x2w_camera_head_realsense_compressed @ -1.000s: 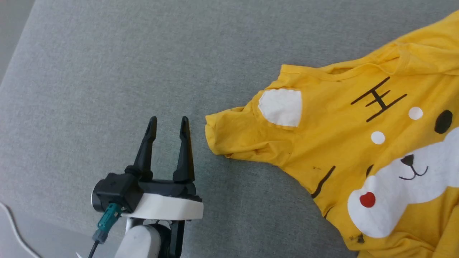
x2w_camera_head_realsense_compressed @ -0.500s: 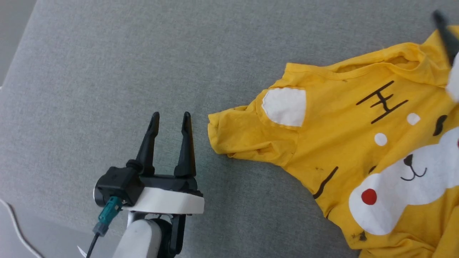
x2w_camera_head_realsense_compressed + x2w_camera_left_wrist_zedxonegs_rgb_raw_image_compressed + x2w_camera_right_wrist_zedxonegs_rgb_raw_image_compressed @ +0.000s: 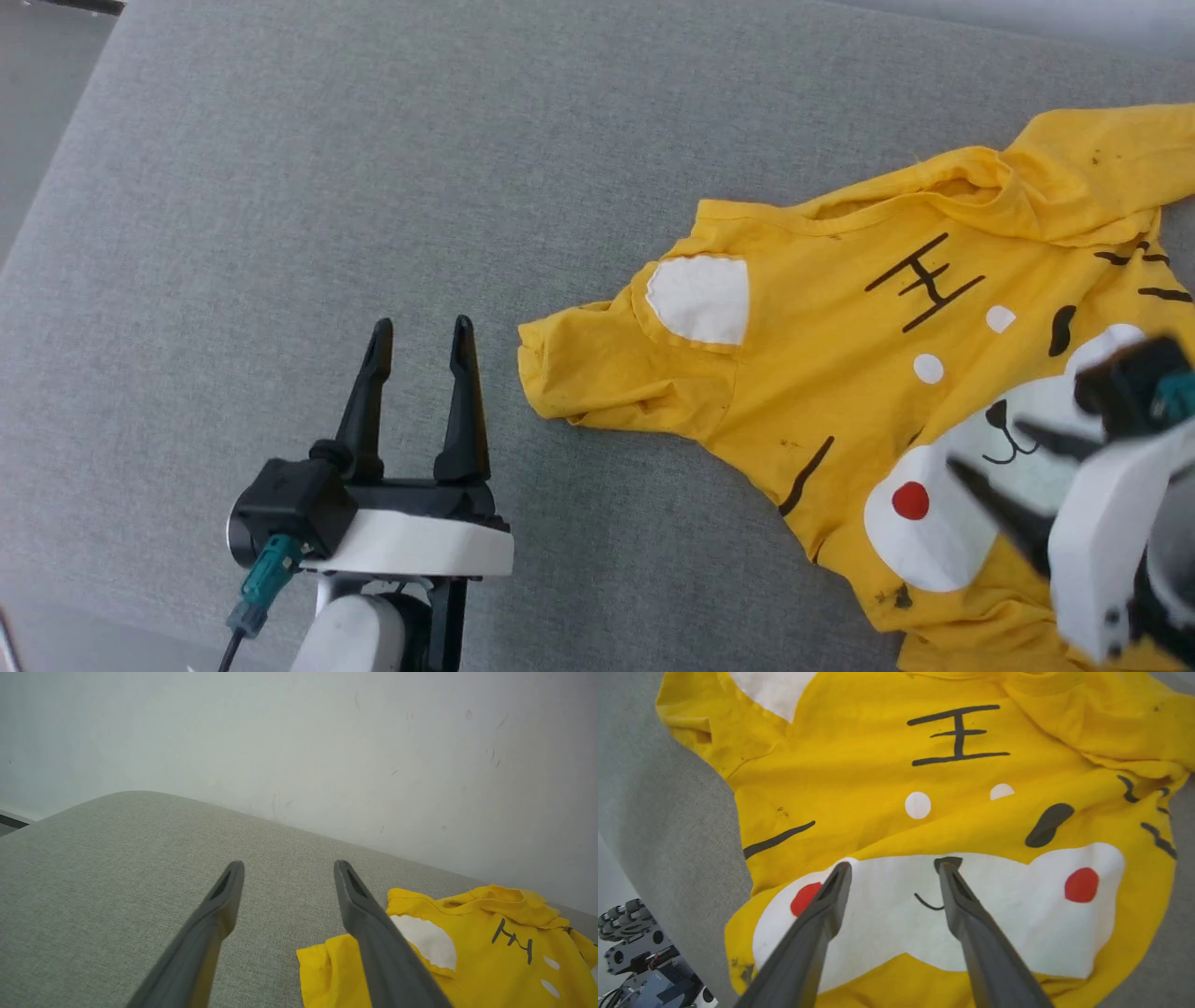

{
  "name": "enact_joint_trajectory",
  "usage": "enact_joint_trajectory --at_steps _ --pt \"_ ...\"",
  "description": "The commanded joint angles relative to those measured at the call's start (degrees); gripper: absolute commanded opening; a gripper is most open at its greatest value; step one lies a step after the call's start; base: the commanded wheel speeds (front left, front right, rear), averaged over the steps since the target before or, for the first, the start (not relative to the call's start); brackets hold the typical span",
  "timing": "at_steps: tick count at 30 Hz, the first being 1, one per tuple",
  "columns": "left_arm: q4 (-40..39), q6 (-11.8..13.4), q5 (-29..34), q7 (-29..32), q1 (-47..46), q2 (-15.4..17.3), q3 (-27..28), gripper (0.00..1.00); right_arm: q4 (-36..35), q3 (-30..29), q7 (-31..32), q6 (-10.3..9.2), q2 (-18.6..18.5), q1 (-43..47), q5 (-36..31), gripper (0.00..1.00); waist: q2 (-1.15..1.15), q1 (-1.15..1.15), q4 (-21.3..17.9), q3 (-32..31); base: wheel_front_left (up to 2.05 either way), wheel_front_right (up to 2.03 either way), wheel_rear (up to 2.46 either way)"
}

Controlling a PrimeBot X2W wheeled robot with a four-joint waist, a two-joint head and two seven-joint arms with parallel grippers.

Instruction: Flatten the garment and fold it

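**Head view.** The grey fabric-covered worktop (image 3: pixel 280 187) fills most of the frame. The garment (image 3: pixel 840 373), a bright yellow T-shirt, lies printed side up on the right half of it, running off the frame at the lower right. Its collar points toward the far edge and is rumpled. One short sleeve (image 3: pixel 579 364) reaches toward the middle of the worktop, with a white ear patch (image 3: pixel 698 299) next to it. The left gripper (image 3: pixel 422 327) hangs over bare fabric near the worktop's near edge, with its fingers apart and nothing between them. Its tips point toward the far edge, just beside the sleeve's cuff but clear of it. The right gripper (image 3: pixel 985 443) is blurred at the lower right, above the white muzzle, with its dark fingers spread and aimed toward the red dot (image 3: pixel 910 501). I cannot tell from this view whether it touches the cloth.

**Left wrist view.** The left gripper (image 3: pixel 288 865) has its two fingers wide apart and empty over the worktop (image 3: pixel 117 858). The garment (image 3: pixel 490 961) lies to the right of them, and the right-hand finger overlaps the sleeve and ear patch in the picture. A pale wall (image 3: pixel 327 742) rises behind the far edge.

**Right wrist view.** The right gripper (image 3: pixel 895 863) is released, with its jaws wide apart. Both tips sit over the upper edge of the white muzzle (image 3: pixel 1008 914), one by a red dot and the other by the printed nose. No cloth is pinched between them. The garment (image 3: pixel 859 788) lies mostly flat here, with folds along the collar side.
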Motion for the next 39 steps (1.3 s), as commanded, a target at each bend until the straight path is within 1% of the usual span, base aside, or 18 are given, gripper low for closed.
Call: enact_joint_trajectory --at_steps 1,5,9,11,15,18,20,21,22,23,26,29,33,39 --pt "-0.4 -0.4 -0.1 -0.3 0.9 -0.2 0.3 1.0 -1.8 -0.3 1.1 -0.05 0.2 3.1 0.3 1.0 0.0 0.01 0.4 0.0 0.0 0.0 0.0" --pt "-0.8 -0.3 -0.3 -0.3 1.7 -0.2 0.6 1.0 -6.0 -0.9 2.8 -0.05 0.5 10.2 -0.7 1.0 0.0 0.01 1.2 0.2 0.0 0.0 0.0" --pt "-1.1 -0.3 -0.8 -0.3 2.1 -0.2 0.7 1.0 -7.0 0.2 3.1 -0.05 1.1 14.2 -1.7 1.0 0.0 0.01 1.7 0.4 0.0 0.0 0.0" --pt "-1.1 -0.4 -1.0 -0.3 2.0 -0.2 0.6 1.0 -6.2 2.3 2.5 -0.05 -0.1 14.4 -3.0 1.0 0.0 0.01 1.9 0.6 0.0 0.0 0.0" --pt "-0.7 -0.6 -1.5 -0.3 1.2 -0.2 0.0 1.0 -2.0 7.7 -0.5 -0.05 -2.3 12.7 -5.6 1.0 0.0 0.01 2.3 0.7 0.0 0.0 0.0" --pt "-0.3 -0.7 -1.6 -0.3 0.5 -0.2 -0.4 1.0 1.9 10.4 -3.7 -0.05 -3.5 10.5 -8.2 1.0 0.0 0.01 2.7 0.5 0.0 0.0 0.0" --pt "-0.1 -0.7 -1.6 -0.3 0.4 -0.2 -0.6 1.0 3.1 10.6 -4.9 -0.05 -3.3 10.0 -8.8 1.0 0.0 0.01 2.9 0.4 0.0 0.0 0.0" --pt "0.0 -0.8 -1.6 -0.3 0.4 -0.2 -0.7 1.0 4.0 10.4 -6.1 -0.05 -2.8 9.5 -9.2 0.46 0.0 0.01 3.0 0.2 0.0 0.0 0.0" --pt "0.1 -0.8 -1.6 -0.3 0.4 -0.2 -0.7 1.0 4.5 10.3 -7.2 -0.05 -2.3 9.0 -9.4 0.25 0.0 0.01 3.0 0.0 0.0 0.0 0.0" --pt "0.2 -0.8 -1.5 -0.3 0.5 -0.2 -0.7 1.0 4.8 10.1 -8.1 -0.05 -1.8 8.6 -9.4 0.0 0.0 0.01 3.1 -0.3 0.0 0.0 0.0" --pt "0.4 -0.7 -1.5 -0.3 1.1 -0.2 -0.3 1.0 4.0 9.6 -9.6 -0.05 -0.6 7.7 -7.9 0.0 0.0 0.01 2.8 -1.1 0.0 0.0 0.0" --pt "0.8 -0.8 -1.4 -0.3 1.7 -0.2 0.0 1.0 1.4 10.6 -8.0 -0.05 0.6 7.7 -2.8 0.0 0.0 0.01 2.3 -2.2 0.0 0.0 0.0" --pt "1.2 -1.2 -1.3 -0.3 2.2 -0.2 0.2 1.0 -3.2 14.2 -0.7 -0.05 0.1 9.2 6.1 0.0 0.0 0.01 1.5 -3.8 0.0 0.0 0.0" --pt "1.7 -1.6 -1.6 -0.3 2.9 -0.2 -0.4 1.0 -7.3 15.4 14.2 -0.05 -1.9 15.8 16.1 0.0 0.0 0.01 1.1 -5.3 0.0 0.0 0.0"
